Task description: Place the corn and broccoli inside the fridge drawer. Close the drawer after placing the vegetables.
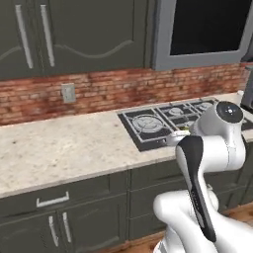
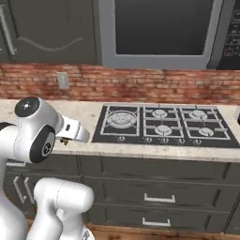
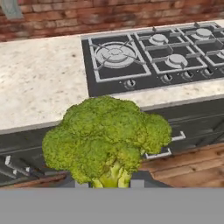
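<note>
The broccoli (image 3: 107,140), a clump of green florets on a short yellowish stalk, fills the middle of the hand view. My gripper (image 3: 109,184) is shut on its stalk, and the dark fingertips (image 3: 81,184) show on either side of it. I hold it in the air in front of the counter edge, above the dark cabinet drawers. In the right base view my hand (image 2: 72,130) points out from the arm at counter height, left of the cooktop. The corn and the fridge drawer are out of view.
A black gas cooktop (image 2: 161,123) sits in the pale stone counter (image 1: 59,148), against a brick wall with an outlet (image 1: 68,92). A microwave (image 2: 161,30) hangs above the cooktop. Dark cabinet drawers with bar handles (image 2: 159,198) lie below.
</note>
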